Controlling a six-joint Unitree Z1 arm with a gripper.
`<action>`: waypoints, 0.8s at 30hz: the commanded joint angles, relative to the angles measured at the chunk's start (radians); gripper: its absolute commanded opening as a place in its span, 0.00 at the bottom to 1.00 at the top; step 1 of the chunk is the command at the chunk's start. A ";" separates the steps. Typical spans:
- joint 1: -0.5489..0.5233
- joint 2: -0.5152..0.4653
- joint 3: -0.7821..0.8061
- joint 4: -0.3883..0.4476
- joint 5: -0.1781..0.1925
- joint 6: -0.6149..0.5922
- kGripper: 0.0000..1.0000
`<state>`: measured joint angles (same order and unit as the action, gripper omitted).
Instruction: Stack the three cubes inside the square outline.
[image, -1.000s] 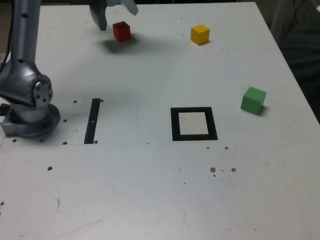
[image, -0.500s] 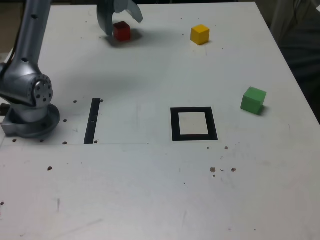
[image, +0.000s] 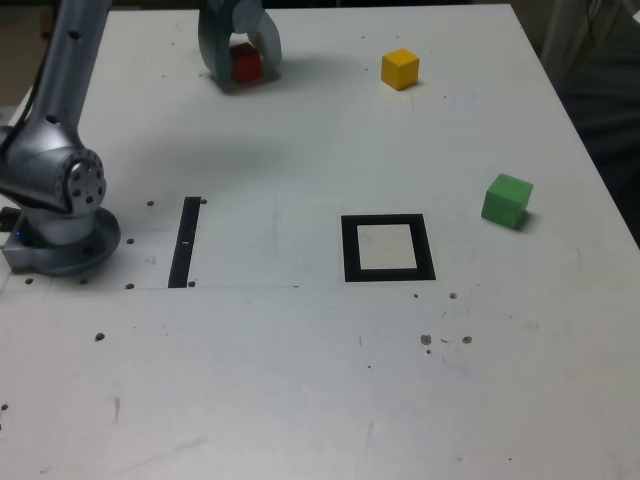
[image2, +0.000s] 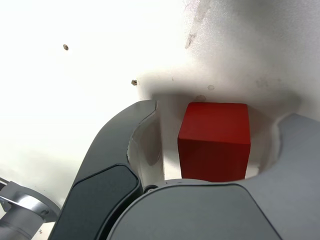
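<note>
The red cube (image: 245, 63) sits on the white table (image: 300, 380) near its far edge, toward the exterior view's left. It lies flat on one face, and as a cube it has no long axis. The gripper (image: 239, 62) is lowered around it, one finger on each side. In the wrist view the red cube (image2: 215, 140) stands between the two fingers (image2: 125, 150) with a pale gap on both sides, so the jaws are spread apart and do not touch it.

The yellow cube (image: 400, 69) is also at the far side, well apart from the red one, to the exterior view's right. The green cube (image: 507, 201) lies nearer, close to the right edge, turned a little.

The square outline (image: 388, 247) is flat near the middle of the table, and nothing stands inside its pale centre. A narrow black strip (image: 185, 241) lies to its left in the exterior view, beside the arm's base (image: 60, 235).
</note>
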<state>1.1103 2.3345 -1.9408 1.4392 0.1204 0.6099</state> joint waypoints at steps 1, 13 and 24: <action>0.005 0.006 -0.006 0.002 -0.008 0.004 0.32; 0.005 0.001 -0.006 -0.001 -0.032 0.030 0.26; -0.022 -0.080 0.060 -0.017 -0.031 0.039 0.26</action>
<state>1.0933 2.2667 -1.8872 1.4269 0.0887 0.6471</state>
